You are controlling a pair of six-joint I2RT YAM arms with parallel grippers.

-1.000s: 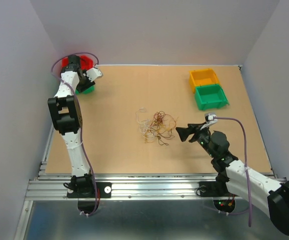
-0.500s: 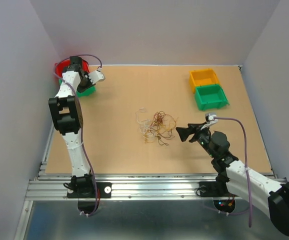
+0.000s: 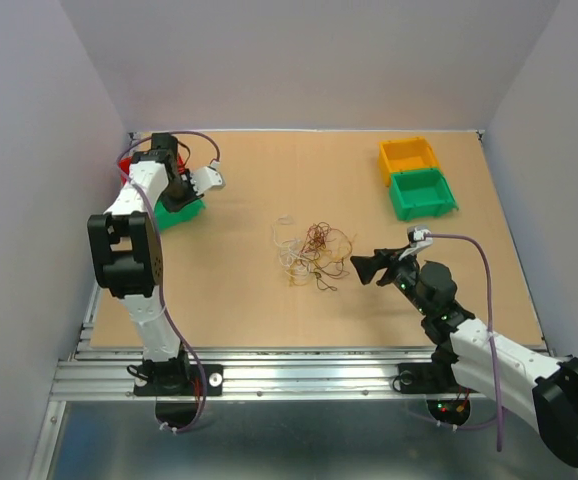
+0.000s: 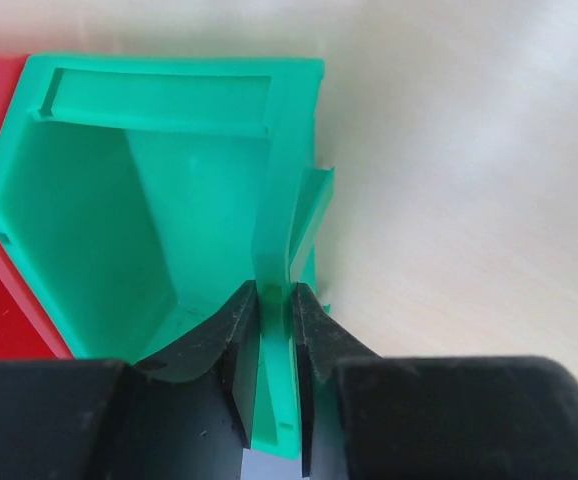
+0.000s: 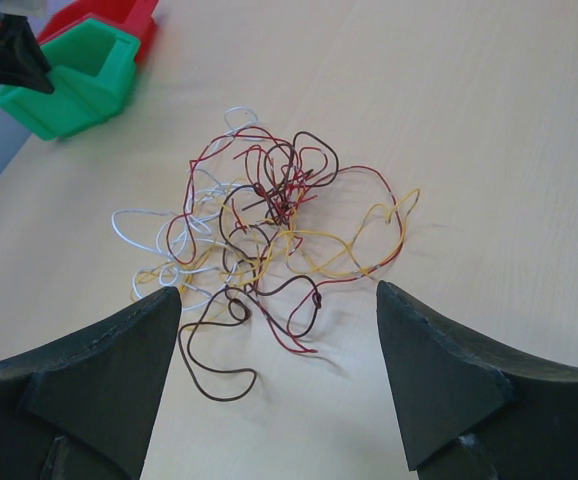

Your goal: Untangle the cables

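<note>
The cables (image 3: 312, 252) are a loose tangle of thin yellow, red, brown and whitish wires in the middle of the table. In the right wrist view the cables (image 5: 269, 230) lie just ahead of my fingers. My right gripper (image 3: 366, 266) is open and empty, just right of the tangle; in its own view the right gripper (image 5: 277, 292) frames the nearest brown and red loops. My left gripper (image 3: 182, 192) is at the far left, away from the cables. In its own view the left gripper (image 4: 274, 292) is shut on the wall of a small green bin (image 4: 119, 200).
The small green bin (image 3: 187, 212) stands at the table's far left beside a red bin (image 3: 126, 163). An orange bin (image 3: 407, 156) and another green bin (image 3: 421, 193) stand at the back right. Grey walls enclose the table.
My left gripper has pulled the small green bin to the right and nearer, along with the red bin. The right gripper and the cables have hardly moved.
</note>
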